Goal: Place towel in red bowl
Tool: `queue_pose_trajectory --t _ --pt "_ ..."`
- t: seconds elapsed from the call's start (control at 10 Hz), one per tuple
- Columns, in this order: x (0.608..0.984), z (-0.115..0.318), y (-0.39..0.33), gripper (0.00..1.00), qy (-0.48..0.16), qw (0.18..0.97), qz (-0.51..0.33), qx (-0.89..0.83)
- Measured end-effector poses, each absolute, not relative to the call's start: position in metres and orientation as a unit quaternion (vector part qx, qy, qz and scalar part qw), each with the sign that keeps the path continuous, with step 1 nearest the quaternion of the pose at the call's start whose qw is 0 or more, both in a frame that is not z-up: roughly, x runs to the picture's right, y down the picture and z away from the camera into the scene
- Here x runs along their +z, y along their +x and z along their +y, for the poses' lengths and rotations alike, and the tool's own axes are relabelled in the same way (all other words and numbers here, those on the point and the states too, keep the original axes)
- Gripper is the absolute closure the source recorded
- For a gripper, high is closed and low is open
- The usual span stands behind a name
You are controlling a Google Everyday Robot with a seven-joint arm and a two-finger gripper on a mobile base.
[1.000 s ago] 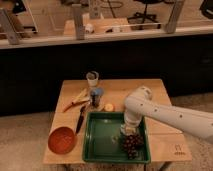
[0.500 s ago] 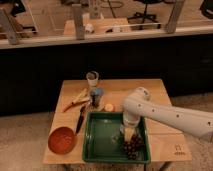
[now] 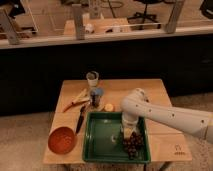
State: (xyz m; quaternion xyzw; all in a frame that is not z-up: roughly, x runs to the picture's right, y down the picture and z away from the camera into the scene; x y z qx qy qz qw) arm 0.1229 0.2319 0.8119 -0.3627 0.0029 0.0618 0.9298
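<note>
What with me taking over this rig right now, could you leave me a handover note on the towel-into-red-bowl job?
Gripper: low inside the green tray, at its right side, right by a dark bunched thing. I cannot tell whether that is the towel, or whether anything is gripped.
Red bowl: front left of the table, just left of the tray, with nothing showing inside it.
Done: no towel in the bowl yet.
Left: secure the towel, lift it out of the tray, carry it left over the bowl, release.
</note>
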Motion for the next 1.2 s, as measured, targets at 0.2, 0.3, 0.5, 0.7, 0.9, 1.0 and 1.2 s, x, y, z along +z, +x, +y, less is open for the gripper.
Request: queue_pose_trajectory --t 0.2,0.3,0.5,0.7,0.9,1.0,1.2 --pt "0.816 0.232 0.123 0.82 -0.364 0.929 0.003 0.060" --pt "0.816 0.232 0.124 0.91 -0.367 0.928 0.002 0.059" --pt "0.808 0.229 0.121 0.94 -0.374 0.926 -0.011 0.056" --pt "0.788 0.219 0.112 0.94 -0.369 0.928 -0.032 0.048" --pt "0.753 0.204 0.098 0.94 -0.360 0.930 -0.070 0.033" --pt "0.740 0.199 0.091 0.94 -0.358 0.929 -0.090 0.027" --pt "0.710 0.196 0.073 0.94 -0.360 0.921 -0.147 0.012"
